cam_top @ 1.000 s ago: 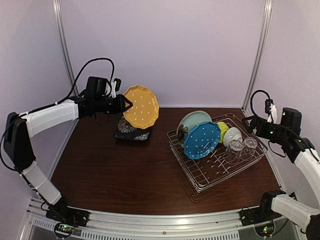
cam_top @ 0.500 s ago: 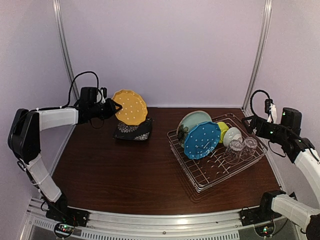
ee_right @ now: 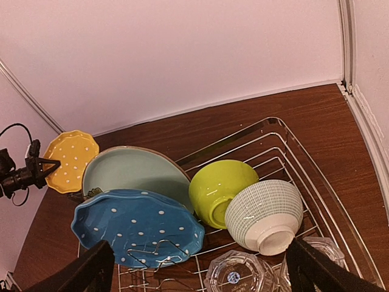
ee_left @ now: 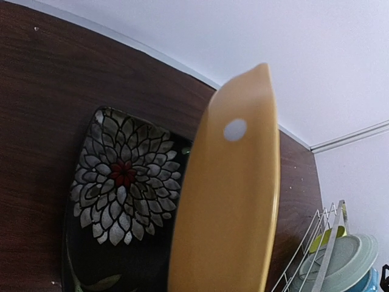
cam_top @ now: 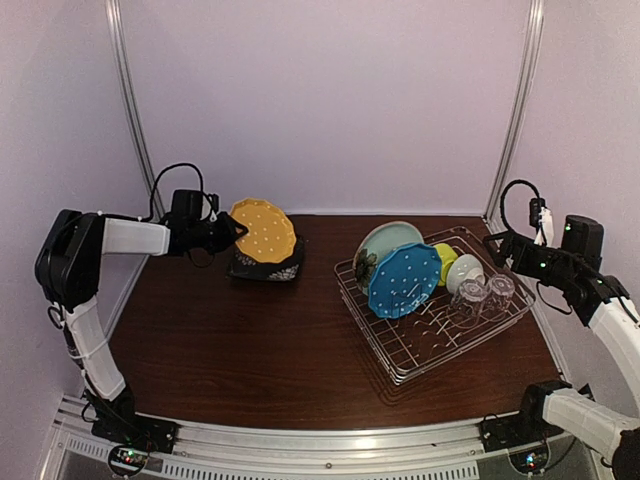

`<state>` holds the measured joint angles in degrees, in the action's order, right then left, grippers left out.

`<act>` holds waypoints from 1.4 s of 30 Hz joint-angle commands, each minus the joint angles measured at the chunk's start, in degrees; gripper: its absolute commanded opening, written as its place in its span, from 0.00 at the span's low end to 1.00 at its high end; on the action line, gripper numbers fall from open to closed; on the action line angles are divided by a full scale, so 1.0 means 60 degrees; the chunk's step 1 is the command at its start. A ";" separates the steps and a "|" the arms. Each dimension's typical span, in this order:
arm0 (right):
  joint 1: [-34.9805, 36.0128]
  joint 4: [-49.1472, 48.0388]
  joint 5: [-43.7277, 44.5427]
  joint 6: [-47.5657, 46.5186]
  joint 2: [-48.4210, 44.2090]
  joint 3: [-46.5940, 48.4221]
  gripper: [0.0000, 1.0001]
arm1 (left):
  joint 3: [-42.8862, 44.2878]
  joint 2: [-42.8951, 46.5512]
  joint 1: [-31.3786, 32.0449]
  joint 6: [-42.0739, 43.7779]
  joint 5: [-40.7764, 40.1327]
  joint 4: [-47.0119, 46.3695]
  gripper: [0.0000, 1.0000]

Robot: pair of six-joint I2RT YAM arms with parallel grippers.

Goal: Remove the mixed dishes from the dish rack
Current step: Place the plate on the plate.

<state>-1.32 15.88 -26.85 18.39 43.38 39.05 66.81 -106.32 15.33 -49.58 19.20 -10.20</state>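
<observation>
Dish rack sits right of centre. Upper left, your left end effector grips the orange dotted plate, tilted over the black floral square plate; right end effector spread wide.

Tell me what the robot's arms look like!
Both arms are long white tubes joined by chunky black joints. The left arm ends in a black left gripper, with a thin black left cable looping above it. The right arm has a black right gripper too, plus a looping black right cable and tiny green lights.
</observation>
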 commanded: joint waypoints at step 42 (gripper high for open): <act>-0.0029 0.0013 -0.0074 -0.0004 -0.0022 -0.0049 1.00 | -0.0090 -0.1202 -0.0373 -0.0393 -0.0111 -0.1658 0.34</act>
<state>-1.32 15.88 -26.98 18.37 43.40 39.05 65.12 -113.84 13.80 -53.87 19.99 -17.30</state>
